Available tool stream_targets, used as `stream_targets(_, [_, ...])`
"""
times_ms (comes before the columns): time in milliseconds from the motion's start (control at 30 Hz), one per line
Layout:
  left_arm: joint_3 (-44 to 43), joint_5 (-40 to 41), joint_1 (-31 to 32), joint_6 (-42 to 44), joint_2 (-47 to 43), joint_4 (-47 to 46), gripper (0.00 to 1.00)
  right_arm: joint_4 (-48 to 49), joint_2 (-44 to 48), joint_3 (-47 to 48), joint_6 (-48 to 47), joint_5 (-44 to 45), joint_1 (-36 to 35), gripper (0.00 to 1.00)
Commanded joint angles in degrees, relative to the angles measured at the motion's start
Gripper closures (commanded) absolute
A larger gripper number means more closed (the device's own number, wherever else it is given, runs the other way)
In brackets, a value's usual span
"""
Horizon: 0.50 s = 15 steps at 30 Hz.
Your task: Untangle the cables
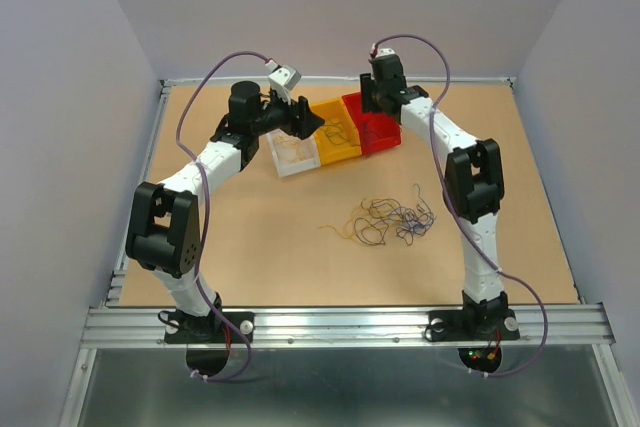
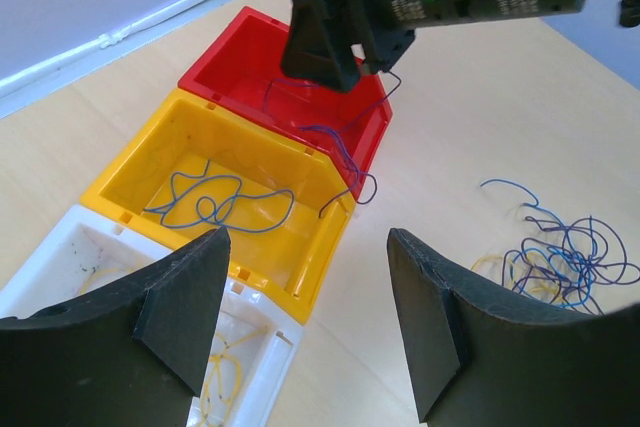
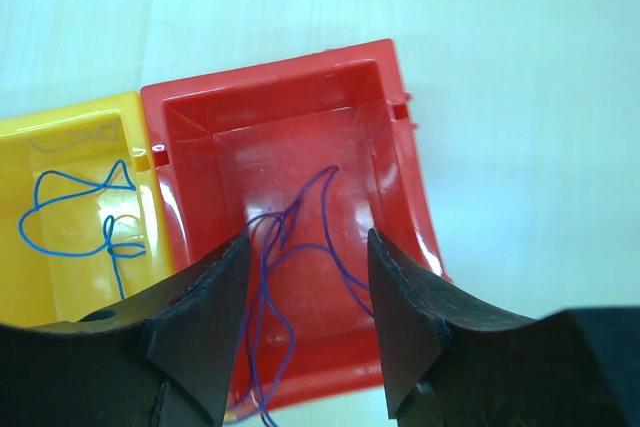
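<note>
Hovering over the red bin (image 3: 270,77) with the right gripper (image 3: 307,247) parted around a slack purple wire (image 3: 325,197) trailing below, left gripper (image 2: 305,257) spread and empty alongside, and the tangle of cables (image 1: 385,219) in front of the bins, toward the right arm's side.

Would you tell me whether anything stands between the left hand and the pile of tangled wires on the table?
Nothing visible does: the left hand hangs open above the bins, and only bare table separates it from the tangled wires.
</note>
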<state>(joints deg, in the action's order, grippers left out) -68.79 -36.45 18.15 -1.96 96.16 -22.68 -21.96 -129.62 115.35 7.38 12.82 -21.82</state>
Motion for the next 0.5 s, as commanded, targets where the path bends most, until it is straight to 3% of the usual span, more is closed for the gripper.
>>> stream_targets(0, [-1.96,-0.12,-0.05,0.90,-1.50,-1.32,0.24,1.12,9.38,-4.77,0.97,4.76,-0.41,0.44])
stream_targets(267, [-1.87,-0.38,-0.05,0.99,-1.41,-1.06,0.24,4.64,18.35,-20.58,1.50,7.30,-0.41,0.46])
stream_targets(467, [-1.87,-0.29,0.04,0.99,-1.68,-1.05,0.24,5.34,18.36,-23.68,1.24,8.09,-0.41,0.47])
